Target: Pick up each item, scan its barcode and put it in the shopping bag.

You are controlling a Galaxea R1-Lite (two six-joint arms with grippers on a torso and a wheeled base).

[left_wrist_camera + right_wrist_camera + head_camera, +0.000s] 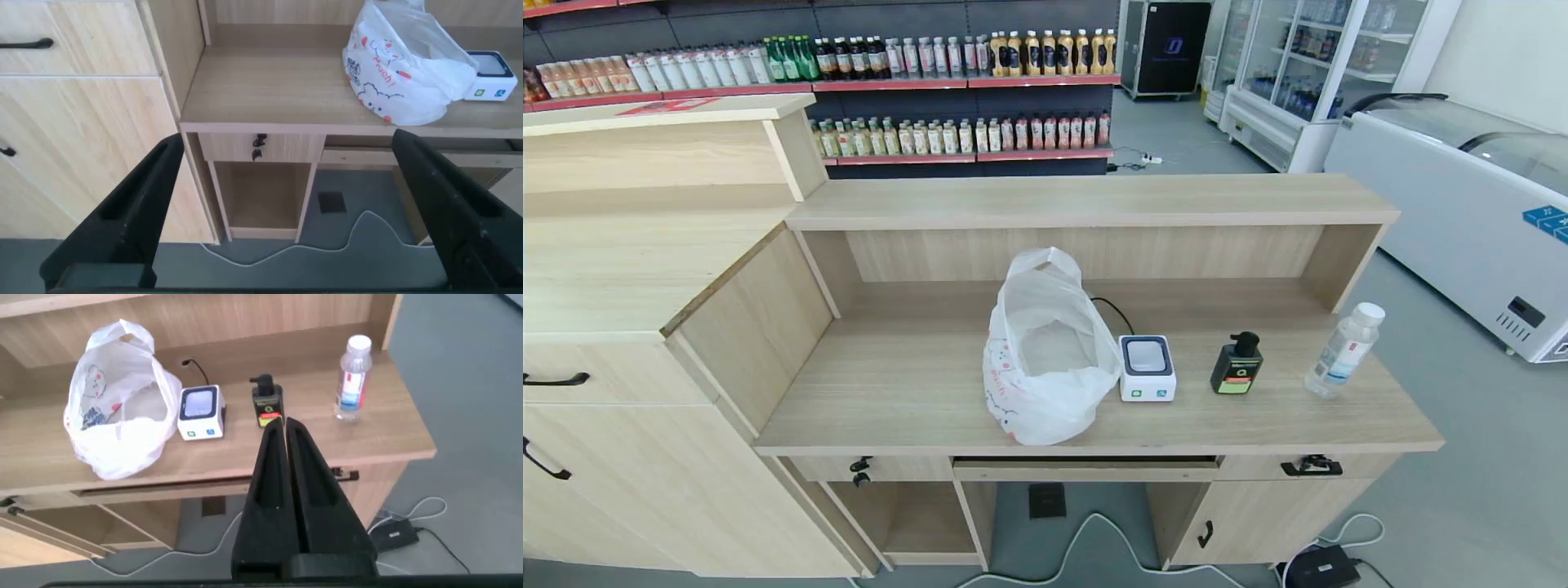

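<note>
Items stand in a row on the light wood table (890,392), under its raised back ledge. At the robot's left end of the row sits the white plastic shopping bag (1049,351), upright with its mouth gaping and its handles up, a red cartoon print on the side near the table's front edge. Just beside it, touching or nearly touching the bag's wall, is the small white box scanner (1147,367) with a grey window on top, and a thin black cable (1111,309) runs from behind it toward the back panel. To the right of the scanner, a little apart, stands the dark green pump bottle (1236,365) with a black pump head and a red and green label. Farther right, near the table's right end, is the clear plastic water bottle (1343,351) with a white cap, upright. The left pincer (288,147) hangs in front of the table and above its top, at the left side, black fingers spread wide with nothing between them. The right pincer (284,429) is in front of the table too, lined up with the pump bottle, its fingers pressed together and holding nothing. Shelves of drink bottles (931,57) line the wall behind.
</note>
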